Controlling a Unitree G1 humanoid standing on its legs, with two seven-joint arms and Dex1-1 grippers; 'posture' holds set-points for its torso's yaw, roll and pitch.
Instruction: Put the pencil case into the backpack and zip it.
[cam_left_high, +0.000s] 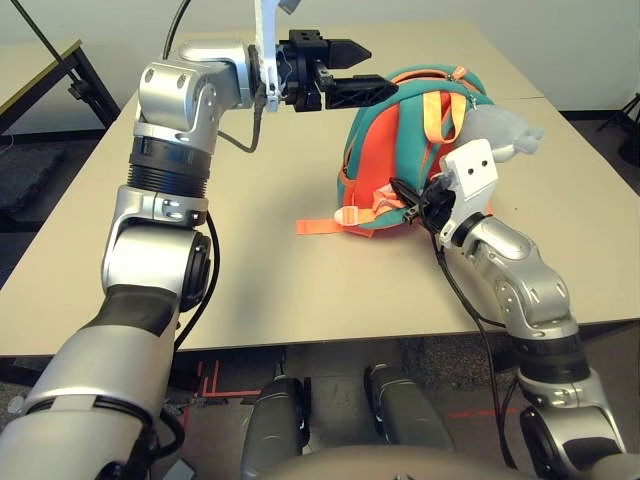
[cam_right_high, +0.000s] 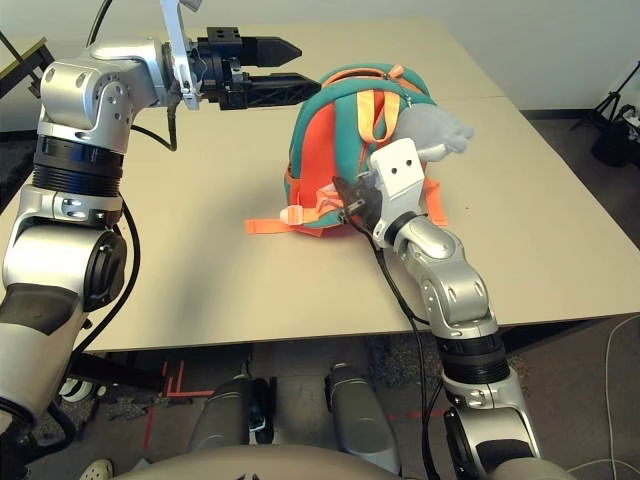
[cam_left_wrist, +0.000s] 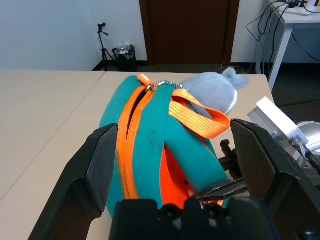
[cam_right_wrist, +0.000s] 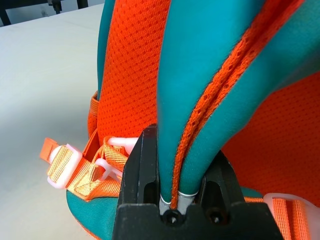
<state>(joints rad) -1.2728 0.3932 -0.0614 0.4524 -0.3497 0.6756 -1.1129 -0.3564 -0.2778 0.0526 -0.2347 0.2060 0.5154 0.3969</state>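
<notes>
One desk (cam_left_high: 270, 280) bears the backpack (cam_left_high: 385, 130), upright near its middle. We judge it could twist or tip if our right end effector (cam_right_wrist: 185, 142), closed on the teal strap (cam_right_wrist: 185, 115), pulls unevenly; a slack grip could let it slide as we work the zip (cam_left_wrist: 131, 125). Our left end effector (cam_left_high: 383, 71) reaches level above the backpack's left side, fingers wide and empty; our right forearm angles inward, low at its front.

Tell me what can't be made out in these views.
- Inside of the backpack: left wrist view, its top zipper shows only a narrow dark gap.
- Pencil case: not visible; whether it is inside the backpack cannot be told.
- Backpack's lower front: left eye view, behind the right gripper.
- Full plush charm: left wrist view, partly behind the orange loop.
</notes>
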